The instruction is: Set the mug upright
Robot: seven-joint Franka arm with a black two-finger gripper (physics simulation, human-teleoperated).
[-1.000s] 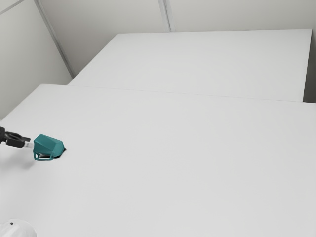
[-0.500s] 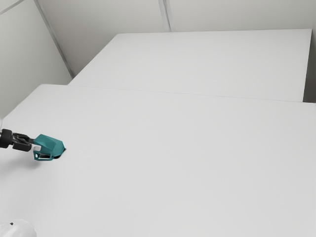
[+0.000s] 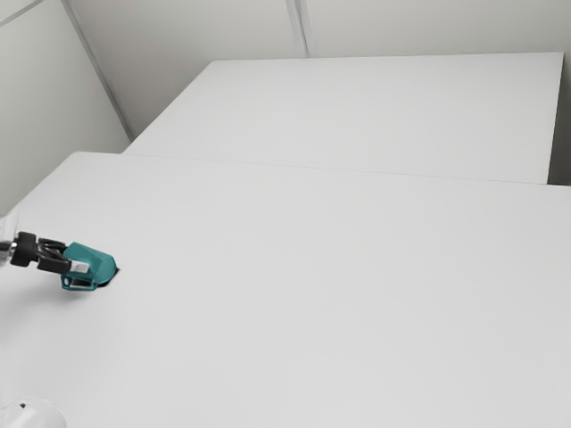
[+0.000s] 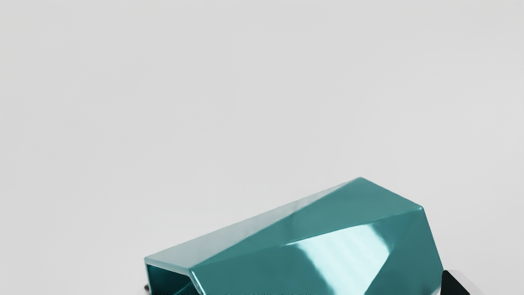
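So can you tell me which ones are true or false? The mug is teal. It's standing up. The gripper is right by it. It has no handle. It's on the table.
1. The mug is teal. True.
2. The mug is standing up. False: it lies on its side.
3. The gripper is right by the mug. True.
4. The mug has no handle. False: it has a handle.
5. The mug is on the table. True.

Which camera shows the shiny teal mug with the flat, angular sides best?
The wrist view: it shows the mug up close, with its shiny flat sides and some of its hollow inside. The exterior view shows it smaller, lying on its side, with its handle, and the black gripper partly covering it.
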